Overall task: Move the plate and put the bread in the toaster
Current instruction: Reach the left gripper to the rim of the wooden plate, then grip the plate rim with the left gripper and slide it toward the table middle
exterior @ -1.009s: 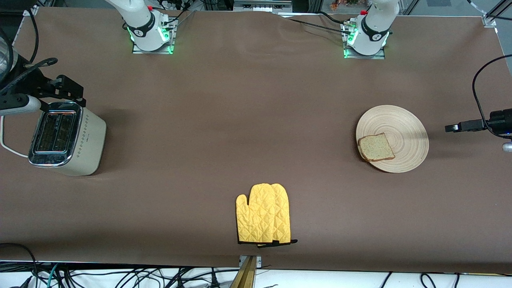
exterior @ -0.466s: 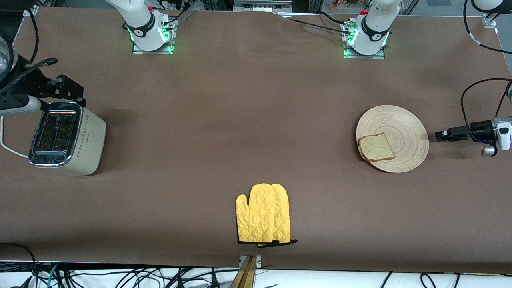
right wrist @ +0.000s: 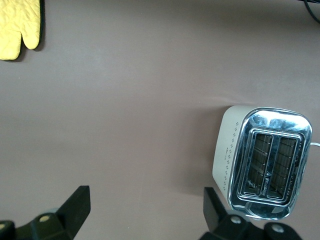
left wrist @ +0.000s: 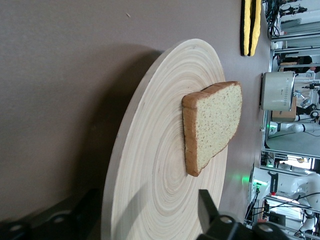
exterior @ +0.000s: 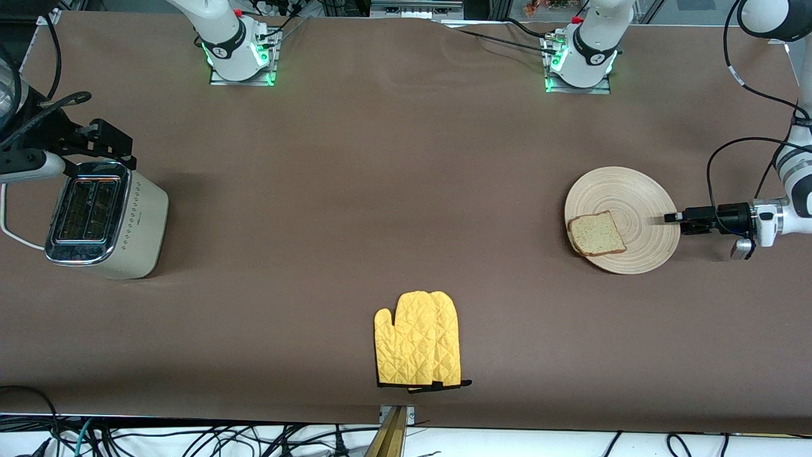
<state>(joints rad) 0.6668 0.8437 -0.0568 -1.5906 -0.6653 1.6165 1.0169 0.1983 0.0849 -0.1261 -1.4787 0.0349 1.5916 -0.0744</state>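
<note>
The light wooden plate point(exterior: 641, 197) lies toward the left arm's end of the table, with the bread point(exterior: 596, 233) slice on it. My left gripper point(exterior: 674, 217) is open at the plate's rim on the left arm's side, low over the table. In the left wrist view its fingers point(left wrist: 207, 212) straddle the rim of the plate point(left wrist: 160, 165), and the bread point(left wrist: 215, 120) lies ahead. The cream toaster point(exterior: 104, 219) stands at the right arm's end. My right gripper point(exterior: 108, 143) waits open and empty above it; the right wrist view shows the gripper point(right wrist: 145, 207) and the toaster point(right wrist: 260, 162).
A yellow oven mitt point(exterior: 419, 348) lies near the table's front edge, midway between the two ends. It also shows in the left wrist view point(left wrist: 250, 25) and the right wrist view point(right wrist: 17, 25). A white cord point(exterior: 16, 238) runs from the toaster.
My left gripper has moved in from the left arm's end of the table to the plate's rim. The plate, the bread and the right arm have not moved.
</note>
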